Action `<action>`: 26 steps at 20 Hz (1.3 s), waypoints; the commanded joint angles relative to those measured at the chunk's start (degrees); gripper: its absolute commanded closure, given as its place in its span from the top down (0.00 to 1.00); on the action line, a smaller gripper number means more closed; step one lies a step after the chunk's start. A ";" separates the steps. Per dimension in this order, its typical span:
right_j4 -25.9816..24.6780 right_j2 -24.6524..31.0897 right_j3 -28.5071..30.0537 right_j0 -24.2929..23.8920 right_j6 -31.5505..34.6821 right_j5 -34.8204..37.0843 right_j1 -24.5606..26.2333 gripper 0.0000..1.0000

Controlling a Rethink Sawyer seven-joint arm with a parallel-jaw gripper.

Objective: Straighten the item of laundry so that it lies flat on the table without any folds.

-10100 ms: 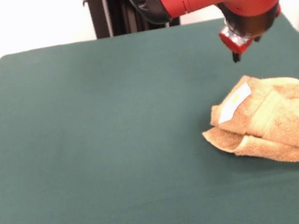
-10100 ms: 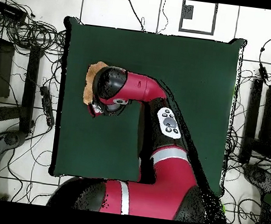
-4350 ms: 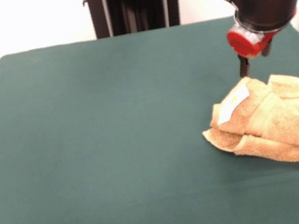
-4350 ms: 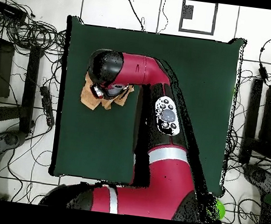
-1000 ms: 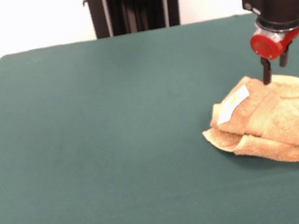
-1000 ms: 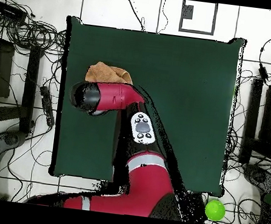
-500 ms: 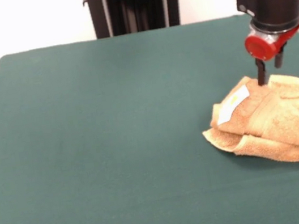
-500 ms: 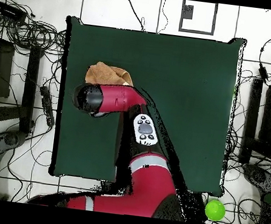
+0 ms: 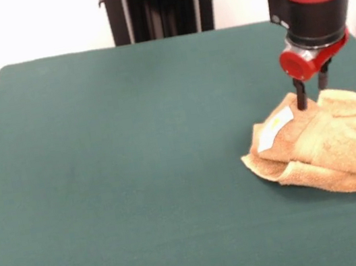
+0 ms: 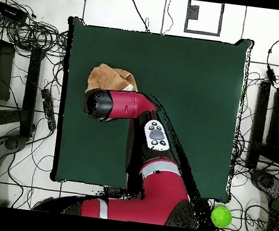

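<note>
The golden-orange towel (image 9: 323, 143) lies crumpled and folded over itself near the right edge of the green table (image 9: 127, 155), its white label (image 9: 275, 127) facing up on the left fold. My gripper (image 9: 313, 98) points straight down at the towel's far upper edge. Its two dark fingers stand apart, one fingertip (image 9: 302, 104) touching the cloth just beside the label. In the overhead view the towel (image 10: 112, 77) shows at the table's (image 10: 186, 114) left side, and the arm's wrist (image 10: 102, 104) hides the gripper.
The black pedestal column (image 9: 157, 5) stands behind the table's far edge. Cables and equipment (image 10: 31, 44) lie on the floor around the table. A green ball (image 10: 221, 216) sits on the floor at the lower right of the overhead view.
The gripper has come down onto the towel's far edge, beside the label. The towel's shape has barely changed.
</note>
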 commanded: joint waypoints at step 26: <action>3.56 -2.84 3.69 6.15 17.02 -9.53 7.62 0.00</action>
